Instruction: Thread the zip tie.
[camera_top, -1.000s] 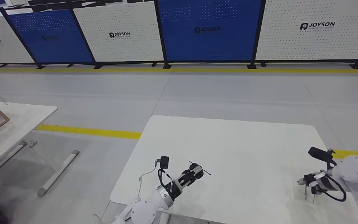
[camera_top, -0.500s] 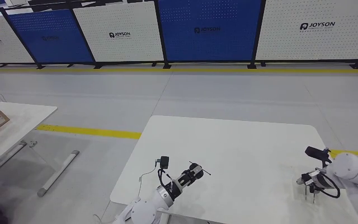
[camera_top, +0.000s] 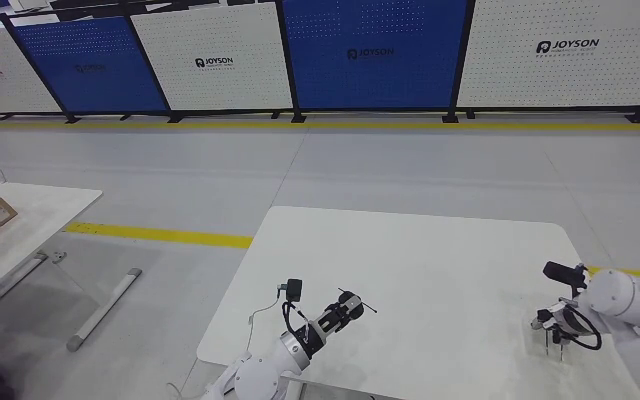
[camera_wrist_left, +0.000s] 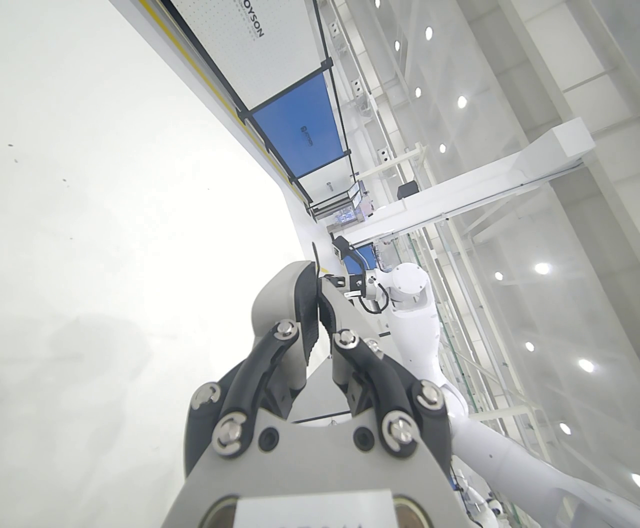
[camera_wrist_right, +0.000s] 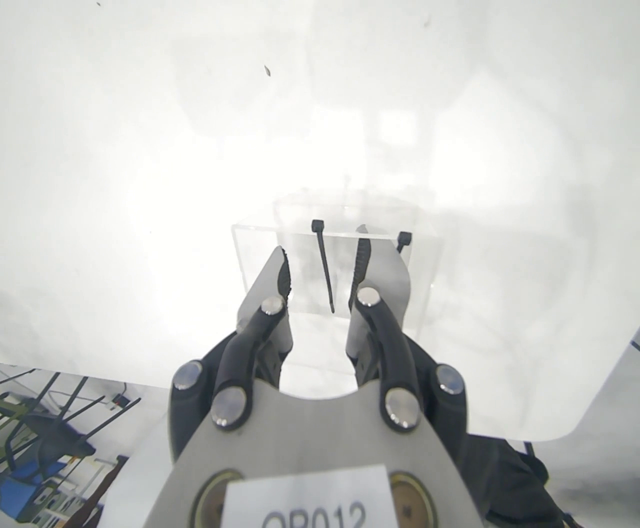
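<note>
Well, left jaws pinch a tie (camera_wrist_left: 314, 256) by the worktop's (camera_top: 420, 270) front edge; right jaws gape above a box (camera_wrist_right: 247, 260) at its right edge.

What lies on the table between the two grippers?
Bare white table in the top view, from the left gripper to the right gripper.
</note>
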